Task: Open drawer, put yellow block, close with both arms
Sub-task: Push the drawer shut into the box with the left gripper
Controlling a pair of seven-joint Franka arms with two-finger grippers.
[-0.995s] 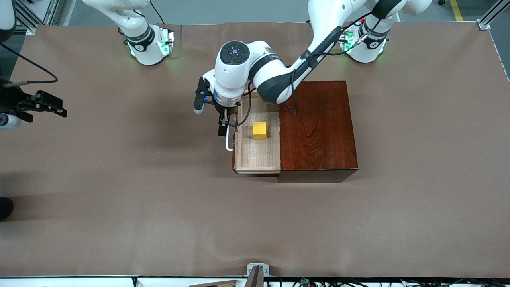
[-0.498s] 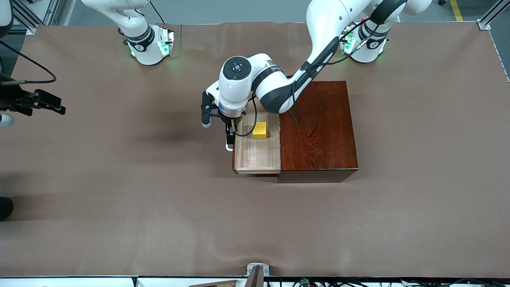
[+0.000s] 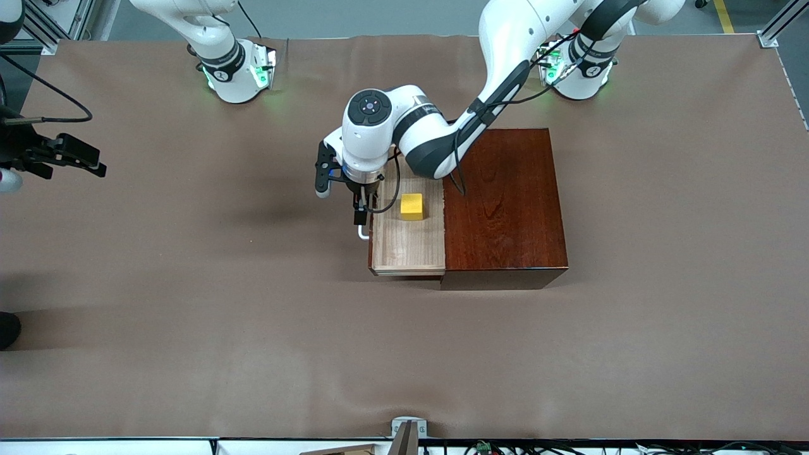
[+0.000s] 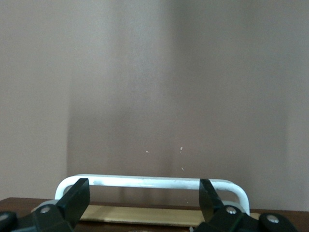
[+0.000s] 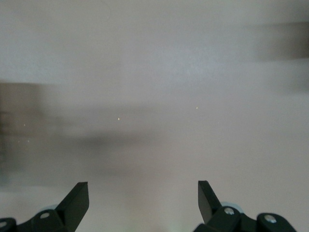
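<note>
1. The left arm's black two-finger gripper (image 3: pixel 360 212) hangs over the white U-shaped bar handle (image 3: pixel 363 231) of the drawer; in the left wrist view its two fingers (image 4: pixel 76 199) stand wide apart, one toward each end of the handle (image 4: pixel 149 182), with nothing clamped between them; whether the tips touch the bar cannot be told.

2. The drawer (image 3: pixel 407 243), a light unfinished-wood tray with a dark reddish-brown front, stands pulled out from the glossy dark mahogany rectangular box (image 3: pixel 505 208) toward the right arm's end of the table; the handle sits on the drawer's front.

3. The small bright yellow cube (image 3: pixel 411 206) lies inside the open drawer, on its wooden floor, near the box's opening and apart from the gripper; the part of the tray nearer to the front camera is bare wood.

4. The left arm (image 3: pixel 442 136), white with dark grey joints, reaches from its green-lit base (image 3: pixel 572 72) across the top of the box; its wrist covers the drawer's corner farthest from the front camera.

5. The right arm's black gripper (image 3: pixel 76 155) waits up in the air over the brown table covering (image 3: pixel 189 316) at the right arm's end, well apart from the drawer; its fingers (image 5: pixel 77 200) are spread fully and hold nothing.
</note>
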